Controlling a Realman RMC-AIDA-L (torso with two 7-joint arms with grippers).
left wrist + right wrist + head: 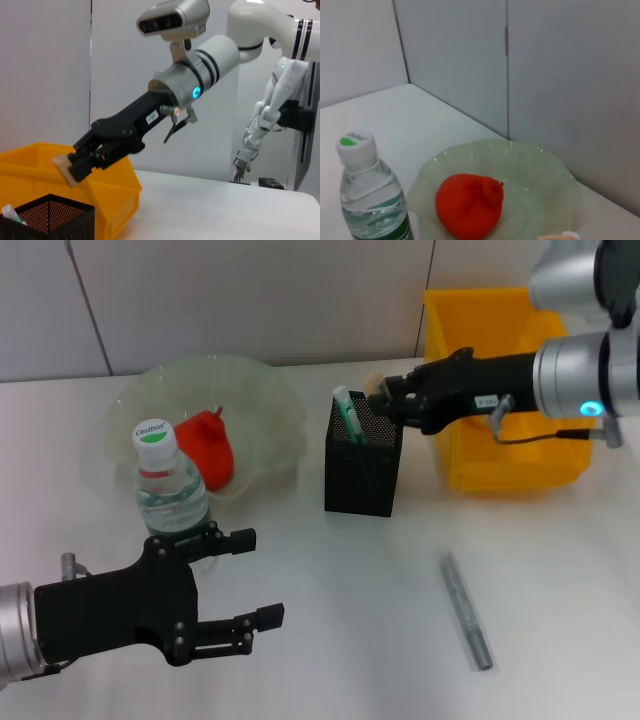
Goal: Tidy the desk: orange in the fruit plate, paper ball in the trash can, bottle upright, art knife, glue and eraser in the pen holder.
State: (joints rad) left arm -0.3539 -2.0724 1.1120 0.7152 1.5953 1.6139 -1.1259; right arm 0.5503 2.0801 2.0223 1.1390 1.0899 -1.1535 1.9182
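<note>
Head view, read from the left edge across: the left gripper (255, 575) sits at the lower left of the frame with its black fingers spread and nothing between them, just in front of the bottle (168, 485), which already stands upright beside the fruit plate (272, 390). The orange (205, 448) lies inside that pale green plate. At centre stands the black mesh pen holder (362, 462), with a green-and-white stick, probably the glue (347, 410), poking out of it. The right gripper (381, 398) reaches in from the upper right, clenched on the small beige eraser (375, 385), which hangs just above the holder's far right rim; the left wrist view shows the same eraser (64, 169) pinched at the fingertips over the mesh cup (52, 217). Behind it is the yellow trash can (470, 472); whether the paper ball lies inside cannot be seen. At the lower right a grey metal art knife (467, 611) lies flat on the table (560, 570), not yet stowed. The risk, as I judge it: the eraser sits close to the rim, so an early release could let it clip the mesh edge and bounce onto the table or toward the bin.
</note>
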